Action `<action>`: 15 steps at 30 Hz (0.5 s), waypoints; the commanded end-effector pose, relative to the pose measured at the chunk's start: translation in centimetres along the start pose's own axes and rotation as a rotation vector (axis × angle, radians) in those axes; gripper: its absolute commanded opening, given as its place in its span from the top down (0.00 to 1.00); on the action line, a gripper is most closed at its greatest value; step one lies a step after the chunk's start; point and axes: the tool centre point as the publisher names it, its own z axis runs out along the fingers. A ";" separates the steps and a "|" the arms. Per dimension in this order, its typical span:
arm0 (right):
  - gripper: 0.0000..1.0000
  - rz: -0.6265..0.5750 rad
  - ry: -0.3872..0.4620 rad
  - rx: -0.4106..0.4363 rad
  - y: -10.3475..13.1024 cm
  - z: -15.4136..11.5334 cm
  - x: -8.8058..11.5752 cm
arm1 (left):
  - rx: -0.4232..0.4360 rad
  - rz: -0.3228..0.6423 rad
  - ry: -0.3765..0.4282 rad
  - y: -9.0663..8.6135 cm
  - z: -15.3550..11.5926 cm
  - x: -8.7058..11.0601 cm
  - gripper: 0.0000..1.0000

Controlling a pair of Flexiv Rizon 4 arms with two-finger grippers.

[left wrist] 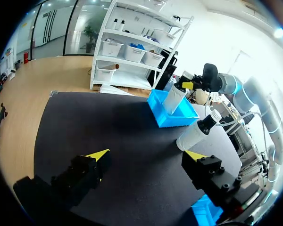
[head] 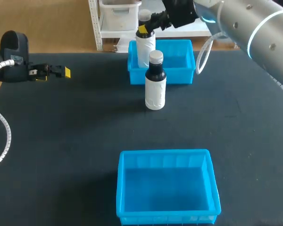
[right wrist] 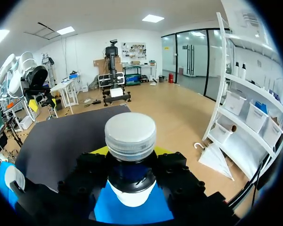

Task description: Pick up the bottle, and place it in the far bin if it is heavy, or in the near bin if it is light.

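Note:
My right gripper (head: 144, 28) is shut on the neck of a white bottle (head: 145, 47) with a dark neck and a silver cap. The bottle hangs over the left end of the far blue bin (head: 179, 52), its lower part down inside. In the right wrist view its cap (right wrist: 130, 134) stands between the fingers of the right gripper (right wrist: 130, 157), with the bin's blue floor (right wrist: 108, 212) below. From the left wrist view the held bottle (left wrist: 172, 99) leans in the far bin (left wrist: 177, 120). My left gripper (head: 61, 72) (left wrist: 147, 155) is open over the table's left side, holding nothing.
A second bottle (head: 155, 87) (left wrist: 198, 132) of the same kind stands upright on the black table just in front of the far bin. The near blue bin (head: 167, 188) (left wrist: 205, 212) sits at the table's front edge.

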 end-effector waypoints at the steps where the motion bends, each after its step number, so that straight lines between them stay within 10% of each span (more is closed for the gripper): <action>1: 0.88 0.007 -0.006 -0.183 -3.1 1.1 0.4 | 0.000 0.000 0.000 0.0 0.0 0.0 0.00; 15: 0.66 -0.004 -0.010 -0.170 -2.8 1.2 2.2 | 0.000 0.000 0.000 0.0 0.0 0.0 0.00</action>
